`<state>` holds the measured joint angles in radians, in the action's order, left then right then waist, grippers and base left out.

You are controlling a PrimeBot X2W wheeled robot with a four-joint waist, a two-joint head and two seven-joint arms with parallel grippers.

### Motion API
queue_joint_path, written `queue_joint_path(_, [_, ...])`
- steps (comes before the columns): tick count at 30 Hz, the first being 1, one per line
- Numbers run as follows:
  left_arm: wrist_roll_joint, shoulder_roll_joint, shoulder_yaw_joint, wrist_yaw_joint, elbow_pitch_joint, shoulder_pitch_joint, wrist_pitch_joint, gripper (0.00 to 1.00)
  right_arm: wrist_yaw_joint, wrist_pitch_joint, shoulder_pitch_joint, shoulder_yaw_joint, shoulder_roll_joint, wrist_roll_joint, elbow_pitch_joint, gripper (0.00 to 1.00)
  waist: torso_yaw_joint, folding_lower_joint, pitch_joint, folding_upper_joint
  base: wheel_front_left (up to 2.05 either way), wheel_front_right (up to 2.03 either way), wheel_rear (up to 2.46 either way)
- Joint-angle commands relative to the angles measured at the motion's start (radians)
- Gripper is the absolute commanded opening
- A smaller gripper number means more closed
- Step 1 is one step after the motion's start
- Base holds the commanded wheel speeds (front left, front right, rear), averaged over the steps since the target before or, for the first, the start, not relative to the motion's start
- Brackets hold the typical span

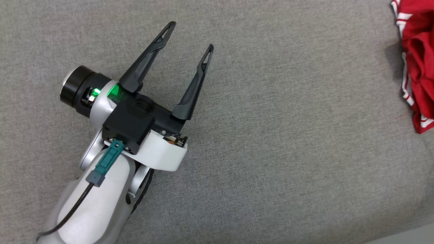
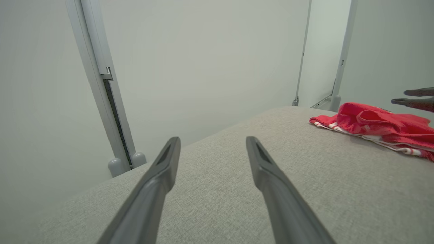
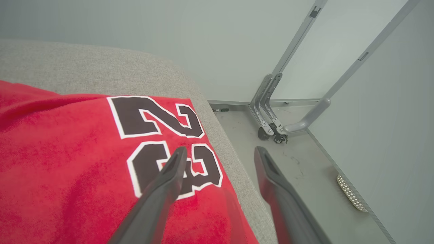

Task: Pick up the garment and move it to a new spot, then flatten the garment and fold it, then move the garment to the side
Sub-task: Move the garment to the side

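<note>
Left gripper (image 1: 192,34): jaws spread, empty, idle over bare desk (image 1: 271,152). Red jersey (image 1: 418,67) lay well to their right. Right gripper (image 3: 219,150): jaws spread, grasping nothing. Jersey sat under its left jaw, at the desk edge, probably parked aside as the final step.

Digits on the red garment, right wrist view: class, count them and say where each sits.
2. A black 2 lies on the garment, towards the view's top; a 3 sits below it, partly behind the right gripper. Folds may hide more.
</note>
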<state>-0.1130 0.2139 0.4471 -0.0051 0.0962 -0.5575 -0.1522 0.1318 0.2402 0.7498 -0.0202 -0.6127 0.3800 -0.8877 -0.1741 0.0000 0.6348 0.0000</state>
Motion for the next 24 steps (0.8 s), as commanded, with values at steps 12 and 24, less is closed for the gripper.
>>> queue_joint_path(12, [-0.105,0.035,-0.132,0.110,-0.022,0.221,-0.040,1.00,-0.002,0.025,-0.317,0.178,0.237,-0.138,0.381,1.00,-0.023,0.0000,-0.226,0.0000,0.00,0.00,0.00])
queue_joint_path(24, [-0.162,0.033,-0.220,0.206,-0.031,0.410,-0.061,1.00,-0.002,-0.006,-0.621,0.160,0.460,-0.221,0.752,1.00,0.093,0.0000,-0.354,0.0000,0.00,0.00,0.00])
